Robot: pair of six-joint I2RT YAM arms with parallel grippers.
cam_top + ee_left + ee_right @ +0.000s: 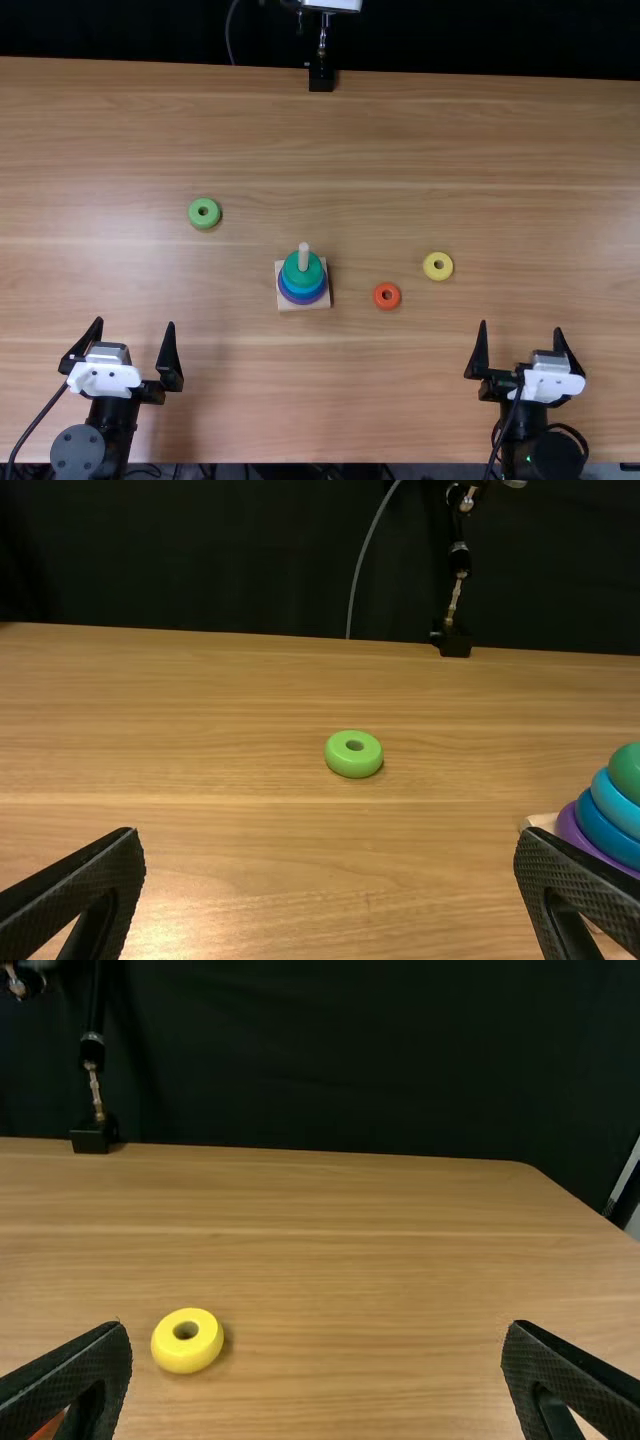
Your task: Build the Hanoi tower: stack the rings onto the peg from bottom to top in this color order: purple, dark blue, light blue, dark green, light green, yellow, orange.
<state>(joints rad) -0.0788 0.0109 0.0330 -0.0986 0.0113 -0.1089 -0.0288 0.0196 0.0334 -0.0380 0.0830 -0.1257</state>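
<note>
Dark cloth is hanging beyond the far edge of the light brown wooden table, and both arms are reaching in over the near edge. Over the table's near left part, the left gripper is holding its two fingers wide apart, with nothing between them. Near the right, the right gripper is standing just as wide and is gripping nothing.

Between the two arms and farther in, a pale square base is carrying the upright peg. Around that peg, the purple ring is sitting lowest, the dark blue ring and the light blue ring are lying above it, and the dark green ring is topping the stack, with the peg's tip poking out.

Just right of the base, the orange ring is lying flat; the orange sliver behind a finger in the right wrist view is probably the same ring. Farther right, the yellow ring is resting on the wood. Left of the base and farther from the arms, the light green ring is lying flat.
</note>
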